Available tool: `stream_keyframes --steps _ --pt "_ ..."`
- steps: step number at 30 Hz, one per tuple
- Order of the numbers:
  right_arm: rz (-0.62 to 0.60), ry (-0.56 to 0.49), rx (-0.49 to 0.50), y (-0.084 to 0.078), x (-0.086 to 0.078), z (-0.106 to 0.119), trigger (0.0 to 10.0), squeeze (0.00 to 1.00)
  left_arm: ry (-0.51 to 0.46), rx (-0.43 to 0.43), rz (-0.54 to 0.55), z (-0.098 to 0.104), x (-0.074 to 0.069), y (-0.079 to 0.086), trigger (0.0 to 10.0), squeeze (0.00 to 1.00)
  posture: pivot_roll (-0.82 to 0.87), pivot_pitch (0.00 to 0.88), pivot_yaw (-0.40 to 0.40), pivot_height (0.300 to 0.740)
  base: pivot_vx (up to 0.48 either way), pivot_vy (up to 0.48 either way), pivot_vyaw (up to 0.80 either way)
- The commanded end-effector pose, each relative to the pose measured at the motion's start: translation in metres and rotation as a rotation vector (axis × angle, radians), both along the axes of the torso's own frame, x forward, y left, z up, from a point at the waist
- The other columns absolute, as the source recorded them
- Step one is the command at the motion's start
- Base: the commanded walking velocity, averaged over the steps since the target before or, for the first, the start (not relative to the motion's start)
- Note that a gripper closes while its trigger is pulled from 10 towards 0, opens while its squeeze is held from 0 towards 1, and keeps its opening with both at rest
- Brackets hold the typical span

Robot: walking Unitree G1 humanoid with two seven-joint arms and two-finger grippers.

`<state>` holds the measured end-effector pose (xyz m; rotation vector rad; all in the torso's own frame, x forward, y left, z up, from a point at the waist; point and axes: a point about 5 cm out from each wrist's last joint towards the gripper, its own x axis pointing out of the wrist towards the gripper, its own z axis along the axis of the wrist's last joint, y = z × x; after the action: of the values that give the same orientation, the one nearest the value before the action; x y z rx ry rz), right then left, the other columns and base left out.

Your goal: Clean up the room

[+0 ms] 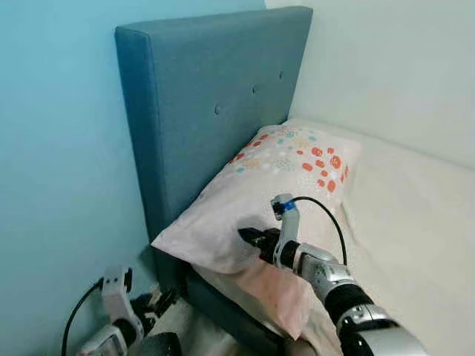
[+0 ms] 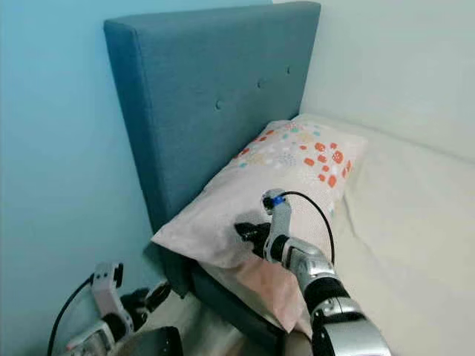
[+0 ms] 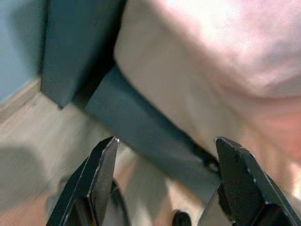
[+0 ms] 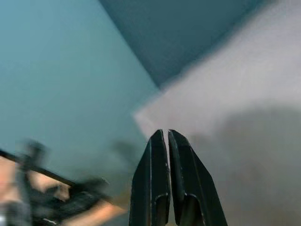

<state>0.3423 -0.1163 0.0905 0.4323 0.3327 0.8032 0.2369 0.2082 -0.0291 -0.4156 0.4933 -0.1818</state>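
A white pillow (image 1: 260, 189) with a patch of orange and teal dots near its far end lies on the bed (image 1: 415, 215), its long side leaning against the blue padded headboard (image 1: 215, 104). Its near corner juts out past the edge of the mattress, and a second pillow in a pale pink case (image 1: 278, 293) lies underneath it, hanging over the bed's side.

The right hand (image 1: 249, 236) reaches in over the pink pillow and hovers above the near end of the white pillow. In the right wrist view its two black fingers (image 4: 150, 183) are pressed together, tips touching, with pale pillow fabric blurred behind them; no cloth is caught between them.

The left hand (image 3: 164, 150) hangs low beside the bed, near the foot of the headboard, over a pale wooden floor (image 3: 33, 136). Its fingers are spread wide with nothing between them, pointing toward the dark blue bed base (image 3: 141, 127).

A light blue wall (image 1: 59, 148) stands behind the headboard.
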Motion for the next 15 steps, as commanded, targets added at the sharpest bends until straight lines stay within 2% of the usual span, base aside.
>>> stream_keyframes --steps 1,4,6,9,10,13,15 --pt "0.037 -0.017 0.074 -0.002 -0.002 0.010 10.0 0.00 0.033 0.030 0.011 -0.005 -0.005 0.004 10.0 0.00 0.04 0.000 -0.072 0.542 0.000 0.000 0.00" --pt "0.154 -0.046 0.116 0.001 -0.014 0.016 10.0 0.00 0.095 0.064 0.038 -0.014 -0.014 0.009 10.0 0.00 0.02 0.000 -0.071 0.542 0.000 0.000 0.00" --pt "0.154 -0.074 0.097 0.003 -0.017 0.015 10.0 0.00 0.126 0.089 0.060 -0.017 -0.019 0.012 10.0 0.00 0.01 0.000 -0.070 0.542 0.000 0.000 0.00" --pt "0.056 -0.081 0.054 0.002 -0.010 0.009 10.0 0.00 0.155 0.130 0.087 -0.020 -0.022 0.016 10.0 0.00 0.01 0.000 -0.069 0.542 0.000 0.000 0.00" --pt "0.056 -0.081 0.054 0.002 -0.010 0.009 10.0 0.00 0.155 0.130 0.087 -0.020 -0.022 0.016 10.0 0.00 0.01 0.000 -0.069 0.542 0.000 0.000 0.00" --pt "-0.159 -0.028 0.120 -0.008 -0.003 0.000 10.0 0.00 0.225 0.196 0.167 -0.025 -0.026 0.023 10.0 0.00 -0.01 0.000 -0.067 0.547 0.000 0.000 0.00" --pt "-0.225 -0.036 0.089 -0.012 -0.007 -0.008 10.0 0.00 0.277 0.255 0.206 -0.026 -0.026 0.027 10.0 0.00 -0.01 0.000 -0.064 0.556 0.000 0.000 0.00"
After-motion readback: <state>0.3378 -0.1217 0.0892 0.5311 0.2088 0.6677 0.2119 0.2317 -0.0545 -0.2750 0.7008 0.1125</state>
